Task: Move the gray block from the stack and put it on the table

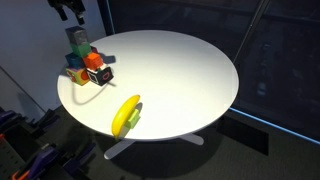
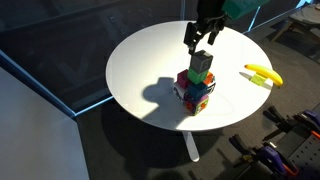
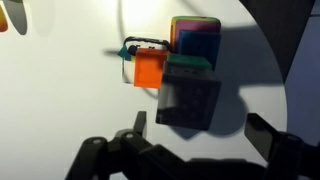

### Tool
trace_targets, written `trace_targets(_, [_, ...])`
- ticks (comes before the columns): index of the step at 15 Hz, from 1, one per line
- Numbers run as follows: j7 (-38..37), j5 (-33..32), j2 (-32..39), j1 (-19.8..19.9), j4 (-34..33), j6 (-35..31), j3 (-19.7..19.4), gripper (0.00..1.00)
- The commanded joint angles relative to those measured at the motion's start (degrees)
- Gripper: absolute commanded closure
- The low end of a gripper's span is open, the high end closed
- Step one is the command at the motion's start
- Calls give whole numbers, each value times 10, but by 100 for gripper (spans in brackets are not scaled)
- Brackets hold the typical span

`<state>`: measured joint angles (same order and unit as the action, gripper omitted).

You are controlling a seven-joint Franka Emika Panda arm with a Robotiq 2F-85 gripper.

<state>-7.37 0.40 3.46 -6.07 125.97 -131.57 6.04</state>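
Note:
The gray block (image 1: 77,38) sits on top of the stack (image 1: 88,66) of colored cubes near the edge of the round white table (image 1: 180,70). It shows in both exterior views (image 2: 201,63), with a green cube under it. In the wrist view it is a dark square (image 3: 190,100) over the green, orange and black-faced cubes (image 3: 150,65). My gripper (image 2: 203,35) hangs just above the gray block, open and empty, its two fingers (image 3: 200,128) apart and still above the top of the block. It is also at the top edge of an exterior view (image 1: 70,12).
A banana (image 1: 126,114) lies near the table's edge, away from the stack, also in an exterior view (image 2: 262,74). The rest of the white top (image 2: 150,60) is bare except for a small green block next to the banana. Dark floor and glass walls surround the table.

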Motion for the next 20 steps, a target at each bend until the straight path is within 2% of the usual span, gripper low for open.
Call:
trace_targets(1, [9, -7, 6, 2, 2, -10, -4, 0])
trace_targets(14, [6, -11, 28, 1, 8, -11, -8, 0])
trace_targets(15, [6, -12, 29, 1, 7, -11, -8, 8])
trace_targets(16, [5, -13, 30, 1, 7, -11, -8, 27])
trace_targets(20, [0, -20, 31, -1, 3, -1, -8, 59])
